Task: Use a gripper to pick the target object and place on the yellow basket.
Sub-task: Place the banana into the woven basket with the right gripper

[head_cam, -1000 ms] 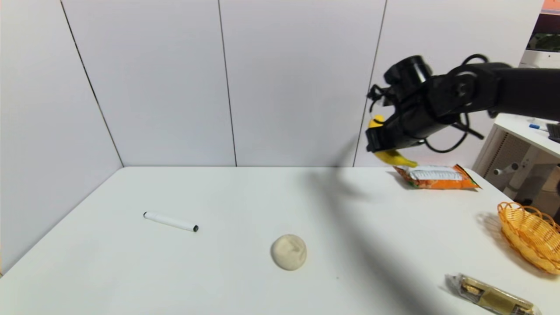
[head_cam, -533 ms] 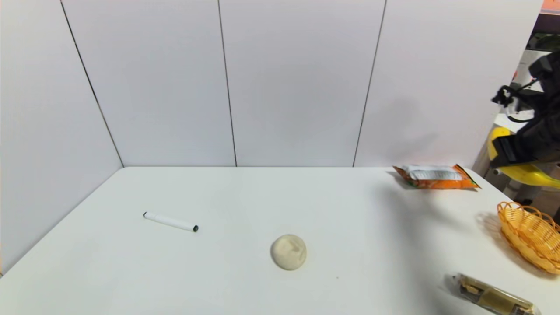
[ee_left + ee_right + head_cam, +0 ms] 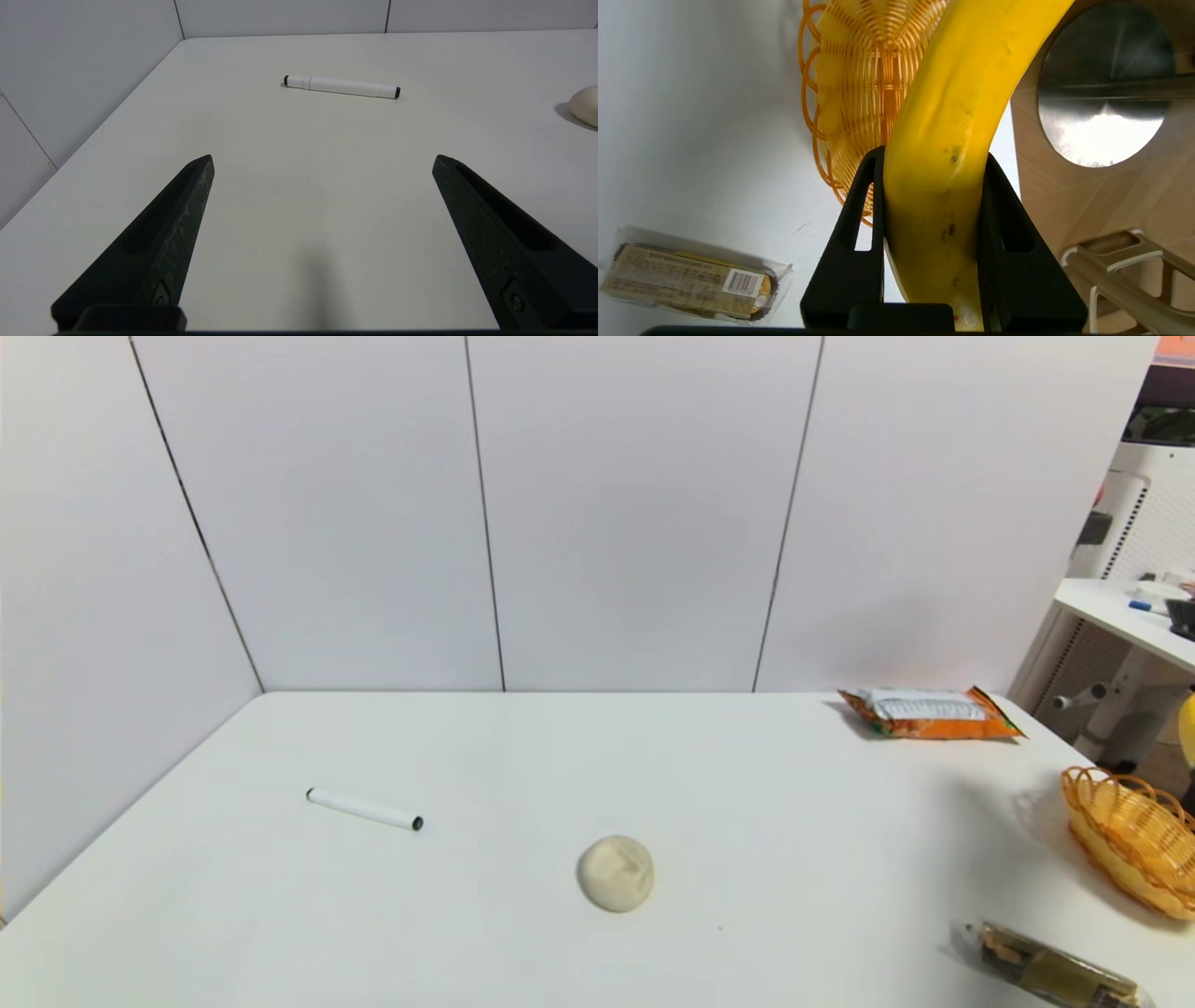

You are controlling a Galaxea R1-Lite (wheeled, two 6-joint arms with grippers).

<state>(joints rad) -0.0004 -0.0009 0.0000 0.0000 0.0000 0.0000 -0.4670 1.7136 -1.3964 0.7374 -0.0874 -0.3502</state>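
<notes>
My right gripper (image 3: pixel 931 156) is shut on the yellow banana (image 3: pixel 948 140), which runs lengthwise between both black fingers. Just beyond it lies the yellow woven basket (image 3: pixel 852 93), partly under the banana. In the head view the basket (image 3: pixel 1125 835) sits at the table's right edge, and only a sliver of banana (image 3: pixel 1189 728) shows at the frame's right border above it; the right arm is otherwise out of frame there. My left gripper (image 3: pixel 322 158) hovers open over bare table near the front left.
A white marker (image 3: pixel 364 809) lies left of centre and a beige bun-like lump (image 3: pixel 616 873) in the middle. An orange snack packet (image 3: pixel 929 713) sits at the back right. A wrapped bar (image 3: pixel 1050 971) lies near the front right. Beyond the table's right edge stands other furniture.
My right arm has swung rightward with the banana, from above the snack packet to the table's right edge over the basket, leaving the head view almost entirely.
</notes>
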